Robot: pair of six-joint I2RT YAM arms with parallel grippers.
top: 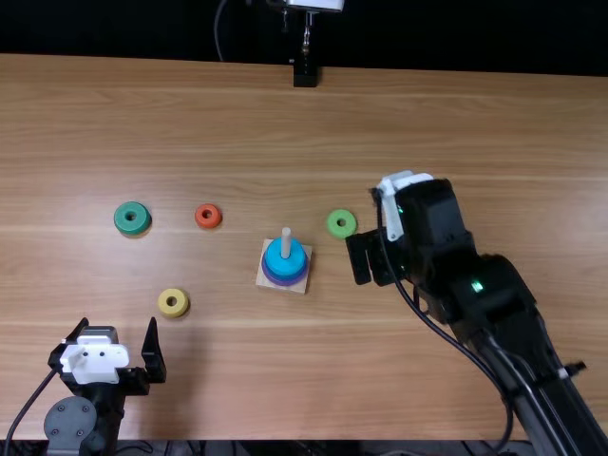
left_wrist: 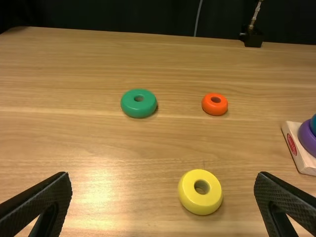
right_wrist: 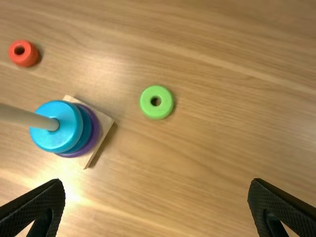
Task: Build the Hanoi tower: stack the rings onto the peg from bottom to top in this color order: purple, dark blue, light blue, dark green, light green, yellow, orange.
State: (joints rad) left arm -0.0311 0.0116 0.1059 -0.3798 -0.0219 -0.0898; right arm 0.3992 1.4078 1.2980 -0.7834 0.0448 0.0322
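Note:
The wooden peg (top: 286, 237) stands on its square base, holding a purple ring (top: 284, 279), a darker blue ring and a light blue ring (right_wrist: 59, 126) on top. Right of it lies the light green ring (top: 341, 223) (right_wrist: 156, 102). Dark green (top: 132, 218) (left_wrist: 138, 102), orange (top: 208, 216) (left_wrist: 215, 104) and yellow rings (top: 173, 302) (left_wrist: 200, 191) lie left of the peg. My left gripper (top: 116, 356) is open at the near left, the yellow ring beyond its fingertips (left_wrist: 163, 180). Right of the light green ring, my right gripper (top: 361, 259) hangs open above the table (right_wrist: 156, 185).
A black stand (top: 305, 74) with a metal rod is at the far edge of the table (top: 456, 114). The right arm covers the near right part of the table, and the left arm is at the near left corner.

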